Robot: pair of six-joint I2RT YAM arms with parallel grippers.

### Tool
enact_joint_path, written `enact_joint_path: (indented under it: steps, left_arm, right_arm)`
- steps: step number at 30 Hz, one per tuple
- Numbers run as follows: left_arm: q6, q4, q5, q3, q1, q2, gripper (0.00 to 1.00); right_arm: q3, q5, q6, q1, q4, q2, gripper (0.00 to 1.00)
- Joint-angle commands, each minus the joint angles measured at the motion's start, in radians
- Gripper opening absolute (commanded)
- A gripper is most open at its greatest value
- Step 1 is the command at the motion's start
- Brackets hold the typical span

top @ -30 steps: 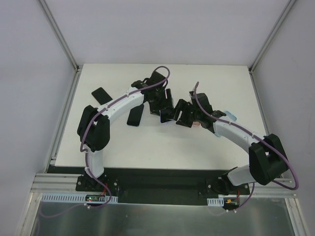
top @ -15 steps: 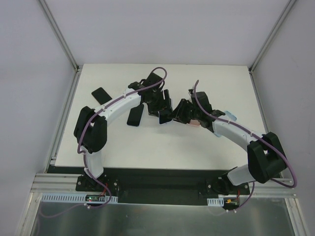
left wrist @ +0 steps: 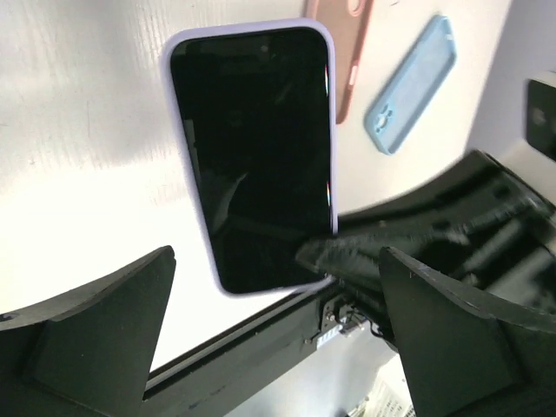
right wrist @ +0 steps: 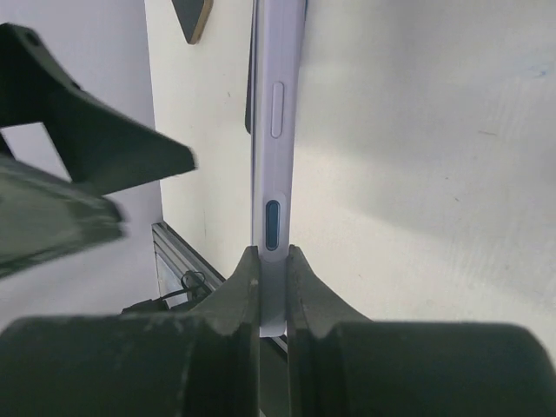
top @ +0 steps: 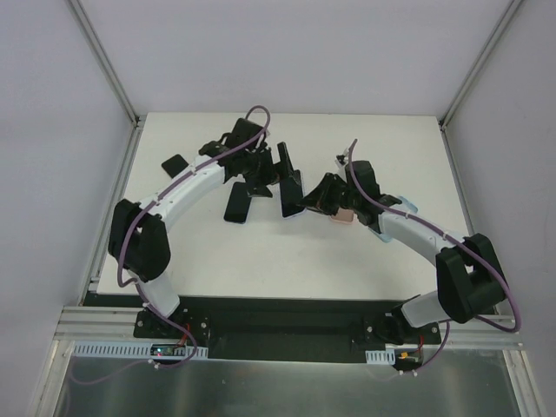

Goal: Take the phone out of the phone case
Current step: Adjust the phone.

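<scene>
The phone (left wrist: 252, 148), black screen in a lavender phone case (left wrist: 187, 174), is held up on its edge above the table. My right gripper (right wrist: 274, 278) is shut on the end of the cased phone (right wrist: 276, 130), one finger on each face. In the top view the phone (top: 287, 182) stands between the two grippers, the right gripper (top: 306, 204) at its near end. My left gripper (left wrist: 278, 347) is open and faces the screen from a short way off, touching nothing. From above, the left gripper (top: 265, 169) sits just left of the phone.
A pink case (left wrist: 343, 52) and a blue case (left wrist: 408, 82) lie on the table behind the phone, right of centre. Two black phones lie to the left, one (top: 176, 165) far left and one (top: 237, 204) under the left arm. Grey walls close the table's sides.
My right gripper has shut on the cased phone's end. My left gripper has opened, let go of the phone and drawn back to the left.
</scene>
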Motion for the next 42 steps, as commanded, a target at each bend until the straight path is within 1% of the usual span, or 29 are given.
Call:
enact_joint_path:
  steps: [1, 2, 3, 4, 5, 6, 7, 8, 9, 10, 11, 13, 14, 15, 16, 18, 20, 21, 24, 25, 31, 33, 36, 37, 42]
  left_arm:
    - [0.016, 0.162, 0.139, -0.118, 0.064, -0.149, 0.99]
    - [0.041, 0.196, 0.157, -0.150, 0.075, -0.167, 0.99]
    - [0.044, 0.245, 0.230, -0.188, 0.099, -0.197, 0.99]
    - [0.035, 0.362, 0.280, -0.274, 0.118, -0.209, 0.99]
    - [-0.023, 0.457, 0.335, -0.323, 0.131, -0.226, 0.99]
    - [-0.071, 0.554, 0.448, -0.374, 0.154, -0.231, 0.99]
    - [-0.124, 0.661, 0.493, -0.473, 0.162, -0.232, 0.99]
    - [-0.246, 0.913, 0.536, -0.520, 0.165, -0.221, 0.98]
    - [-0.313, 1.023, 0.594, -0.585, 0.167, -0.208, 0.97]
    - [-0.374, 1.141, 0.619, -0.607, 0.167, -0.191, 0.97]
    - [-0.483, 1.308, 0.633, -0.623, 0.167, -0.151, 0.96]
    - [-0.586, 1.485, 0.651, -0.658, 0.167, -0.116, 0.94]
    - [-0.681, 1.562, 0.651, -0.666, 0.167, -0.082, 0.93]
    - [-0.721, 1.699, 0.650, -0.677, 0.167, -0.067, 0.92]
    - [-0.785, 1.754, 0.644, -0.680, 0.167, -0.053, 0.91]
    - [-0.836, 1.881, 0.641, -0.684, 0.165, -0.017, 0.88]
    - [-0.885, 1.938, 0.636, -0.687, 0.165, 0.007, 0.86]
    - [-0.898, 1.981, 0.633, -0.693, 0.164, 0.013, 0.84]
    - [-0.941, 2.037, 0.630, -0.697, 0.162, 0.030, 0.76]
    - [-0.947, 2.044, 0.630, -0.694, 0.162, 0.030, 0.70]
    - [-0.950, 2.046, 0.634, -0.687, 0.158, 0.016, 0.56]
    - [-0.958, 2.057, 0.630, -0.686, 0.158, 0.013, 0.48]
    - [-0.965, 2.069, 0.630, -0.680, 0.158, 0.016, 0.44]
    - [-0.968, 2.074, 0.628, -0.675, 0.158, 0.016, 0.44]
    - [-0.973, 2.078, 0.630, -0.672, 0.158, 0.016, 0.46]
  right_arm:
    - [-0.023, -0.093, 0.007, -0.062, 0.103, -0.097, 0.01]
    - [-0.028, -0.103, 0.007, -0.068, 0.109, -0.107, 0.01]
    - [-0.026, -0.112, -0.009, -0.071, 0.109, -0.133, 0.01]
    - [-0.023, -0.126, -0.016, -0.075, 0.107, -0.147, 0.01]
    - [-0.023, -0.137, -0.024, -0.075, 0.107, -0.161, 0.01]
    - [-0.019, -0.149, -0.033, -0.075, 0.107, -0.179, 0.01]
    - [-0.014, -0.175, -0.035, -0.079, 0.109, -0.186, 0.02]
    - [-0.011, -0.187, -0.038, -0.082, 0.109, -0.192, 0.01]
    - [-0.006, -0.201, -0.038, -0.084, 0.112, -0.198, 0.01]
    - [-0.002, -0.231, -0.036, -0.085, 0.118, -0.198, 0.01]
    - [0.000, -0.247, -0.035, -0.085, 0.124, -0.201, 0.01]
    - [0.009, -0.284, -0.026, -0.087, 0.132, -0.201, 0.01]
    - [0.011, -0.291, -0.023, -0.085, 0.132, -0.203, 0.01]
    - [0.011, -0.296, -0.021, -0.085, 0.133, -0.206, 0.01]
    - [0.006, -0.296, -0.020, -0.088, 0.134, -0.207, 0.01]
    - [0.003, -0.304, -0.018, -0.087, 0.134, -0.206, 0.01]
    - [0.000, -0.308, -0.010, -0.087, 0.135, -0.198, 0.01]
    - [-0.002, -0.310, -0.004, -0.087, 0.138, -0.197, 0.01]
    - [-0.003, -0.310, 0.013, -0.087, 0.141, -0.183, 0.01]
    - [-0.003, -0.308, 0.019, -0.088, 0.144, -0.178, 0.01]
    - [0.000, -0.293, 0.092, -0.090, 0.178, -0.140, 0.01]
    - [0.004, -0.296, 0.120, -0.093, 0.204, -0.120, 0.01]
    - [-0.005, -0.311, 0.184, -0.090, 0.270, -0.085, 0.01]
    - [-0.009, -0.316, 0.221, -0.090, 0.287, -0.077, 0.01]
    - [-0.029, -0.295, 0.290, -0.090, 0.364, -0.039, 0.01]
